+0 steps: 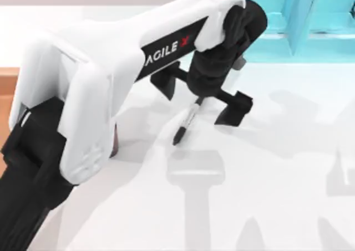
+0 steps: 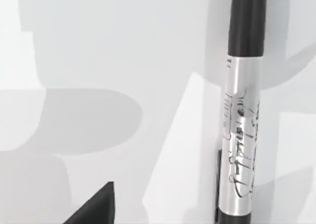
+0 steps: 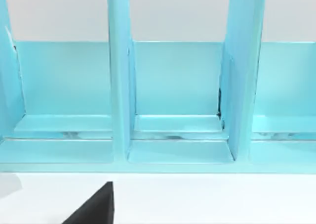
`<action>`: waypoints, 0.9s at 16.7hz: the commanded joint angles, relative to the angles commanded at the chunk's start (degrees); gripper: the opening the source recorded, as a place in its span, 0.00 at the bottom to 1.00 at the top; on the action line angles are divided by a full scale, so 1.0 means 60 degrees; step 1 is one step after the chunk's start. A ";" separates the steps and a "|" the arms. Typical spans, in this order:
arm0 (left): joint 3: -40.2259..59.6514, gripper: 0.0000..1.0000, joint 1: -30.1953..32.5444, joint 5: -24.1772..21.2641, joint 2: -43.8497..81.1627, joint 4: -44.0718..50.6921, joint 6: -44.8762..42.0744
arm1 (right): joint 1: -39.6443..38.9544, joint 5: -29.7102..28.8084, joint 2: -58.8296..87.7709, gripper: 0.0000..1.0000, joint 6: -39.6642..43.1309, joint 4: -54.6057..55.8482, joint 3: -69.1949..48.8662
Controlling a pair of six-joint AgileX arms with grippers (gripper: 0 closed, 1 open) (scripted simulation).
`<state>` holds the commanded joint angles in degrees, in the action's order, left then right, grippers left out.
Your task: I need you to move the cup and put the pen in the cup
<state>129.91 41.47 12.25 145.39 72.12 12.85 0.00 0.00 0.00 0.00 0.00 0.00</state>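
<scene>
1. My left gripper (image 1: 202, 98) hangs over the middle of the worktop (image 1: 266, 168), jaws spread wide, one finger on each side of the pen's upper end and neither touching it.
2. The pen (image 1: 185, 122) lies flat on the worktop, running from between my jaws down toward the near edge; in my left wrist view its grey labelled barrel (image 2: 240, 140) sits close under the camera, off to one side of centre.
3. I judge the step in hand to be the reach for the pen: lined up above it, not yet gripping.
4. A sliver of reddish-brown peeks out beside my left arm's white housing, likely the cup (image 1: 114, 143), well apart from the pen toward the left; most of it is hidden, so I cannot tell if it stands upright.
5. Next call: drop lower, centre the barrel between the jaws, then squeeze.
6. My right arm is parked, its wrist camera facing a blue rack (image 3: 173, 95) at the back; I cannot tell its jaw state.
</scene>
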 joint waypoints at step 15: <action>-0.1527 0.70 -0.0256 -0.0021 0.0442 -0.2027 -0.0265 | 0.0000 0.0000 0.0000 1.00 0.0000 0.0000 0.0000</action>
<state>120.75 39.93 12.13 148.05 59.96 11.26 0.00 0.00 0.00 0.00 0.00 0.00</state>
